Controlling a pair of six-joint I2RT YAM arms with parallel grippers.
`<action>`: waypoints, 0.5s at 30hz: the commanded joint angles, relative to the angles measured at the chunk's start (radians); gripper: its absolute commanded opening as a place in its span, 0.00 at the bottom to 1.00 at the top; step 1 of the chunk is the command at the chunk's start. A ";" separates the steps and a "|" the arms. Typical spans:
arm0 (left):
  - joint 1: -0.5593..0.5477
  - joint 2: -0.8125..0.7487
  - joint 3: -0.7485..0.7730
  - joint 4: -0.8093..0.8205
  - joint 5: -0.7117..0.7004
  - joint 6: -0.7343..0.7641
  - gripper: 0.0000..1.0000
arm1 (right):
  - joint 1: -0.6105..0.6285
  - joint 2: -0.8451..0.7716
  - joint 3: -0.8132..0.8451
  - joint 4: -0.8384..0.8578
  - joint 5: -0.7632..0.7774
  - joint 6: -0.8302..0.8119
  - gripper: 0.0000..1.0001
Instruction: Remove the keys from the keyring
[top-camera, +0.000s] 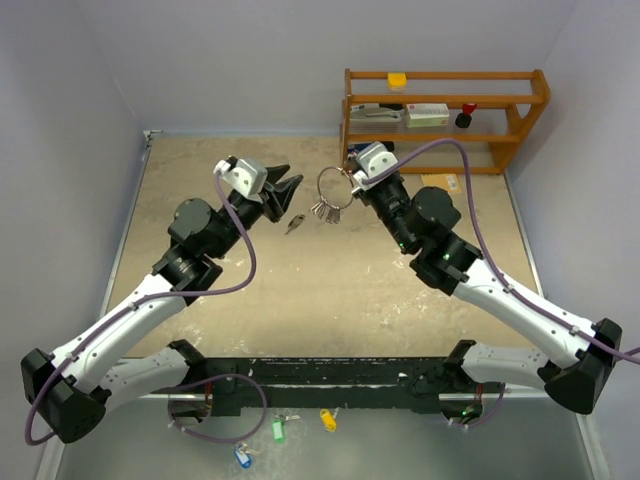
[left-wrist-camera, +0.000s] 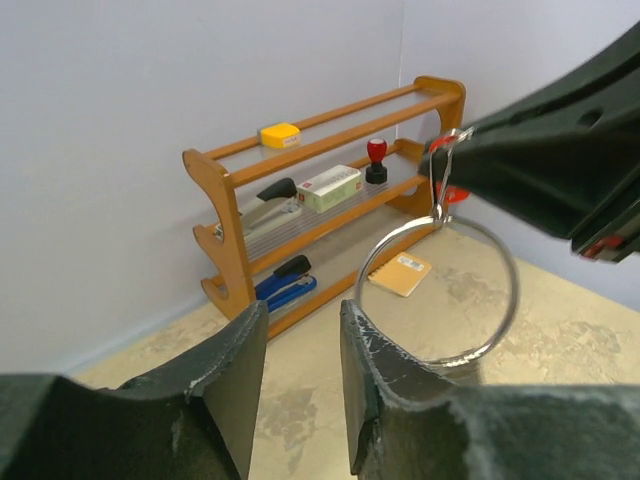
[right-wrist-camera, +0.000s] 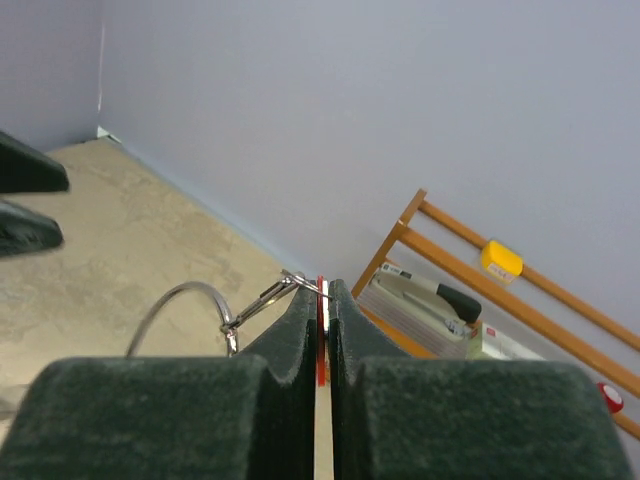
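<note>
Your right pincer (right-wrist-camera: 323, 290) is clamped shut on the red-tagged key (right-wrist-camera: 321, 335). The keyring (left-wrist-camera: 516, 290) hangs from that key, clear above the counter (top-camera: 330, 290), with its flat face turned toward your left arm. The other keys (top-camera: 324, 211) dangle in a bunch from the keyring's lower edge.

Your left pincer (top-camera: 288, 195) sits just left of the keyring, not touching it. Its jaws are parted with nothing between them, and it points at the hoop's open face. One loose key (top-camera: 295, 222) lies on the counter below and left of the keyring.

The next grab probably falls to the left arm. Aim at the bunch under the keyring, not through the hoop.
</note>
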 joint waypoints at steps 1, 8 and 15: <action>-0.007 0.015 -0.036 0.157 0.038 -0.035 0.35 | 0.003 -0.025 0.069 -0.041 -0.040 -0.019 0.00; -0.007 0.048 -0.030 0.256 0.074 -0.035 0.51 | 0.004 -0.016 0.108 -0.126 -0.083 -0.029 0.00; -0.007 0.068 -0.019 0.290 0.111 -0.058 0.55 | 0.004 -0.021 0.104 -0.124 -0.092 -0.038 0.00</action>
